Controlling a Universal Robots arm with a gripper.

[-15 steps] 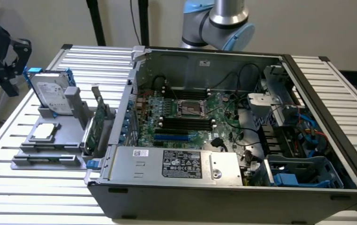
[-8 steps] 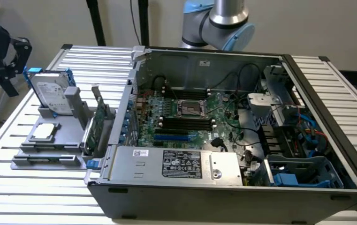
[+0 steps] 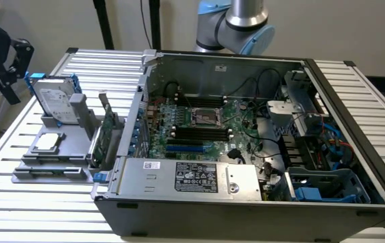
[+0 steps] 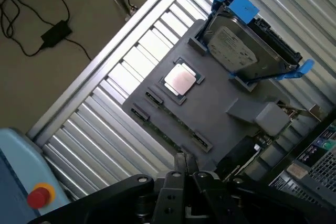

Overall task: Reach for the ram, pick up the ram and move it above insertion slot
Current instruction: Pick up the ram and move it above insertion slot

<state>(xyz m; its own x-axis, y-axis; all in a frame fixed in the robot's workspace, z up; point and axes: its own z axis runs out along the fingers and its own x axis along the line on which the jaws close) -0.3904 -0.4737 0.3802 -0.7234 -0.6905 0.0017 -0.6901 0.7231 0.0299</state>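
Slatted table (image 3: 37, 212), ram (image 4: 174, 121) seemingly in fixture (image 4: 220, 95), near gripper (image 4: 182, 161)

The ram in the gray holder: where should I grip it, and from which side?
Grip the ram at the middle of its exposed top edge, across its thin faces, coming from straight above. It seems to stand on edge in a slot of the gray holder, leaving just that edge free.

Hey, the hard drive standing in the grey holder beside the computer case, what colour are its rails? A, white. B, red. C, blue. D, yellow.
C: the rails clipped around the hard drive in the grey holder are bright blue in both views.
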